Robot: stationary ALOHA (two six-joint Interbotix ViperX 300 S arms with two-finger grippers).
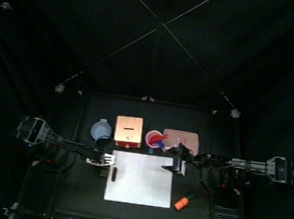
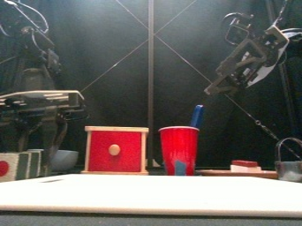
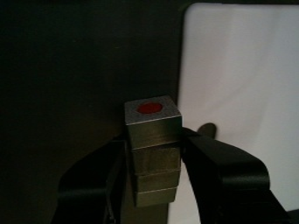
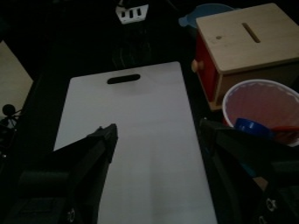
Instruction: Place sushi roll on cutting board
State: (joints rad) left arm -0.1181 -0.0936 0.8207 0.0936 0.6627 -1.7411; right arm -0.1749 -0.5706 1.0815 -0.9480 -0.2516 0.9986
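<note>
Left claw [image 3: 158,188] closed on a sushi roll [image 3: 153,149] on the dark worktop [image 3: 82,79], just beside the white cutting board [image 4: 140,140], right claw [image 4: 158,162] open, raised above the board, red cup [image 2: 178,150] and wooden box [image 2: 116,150] behind.
</note>
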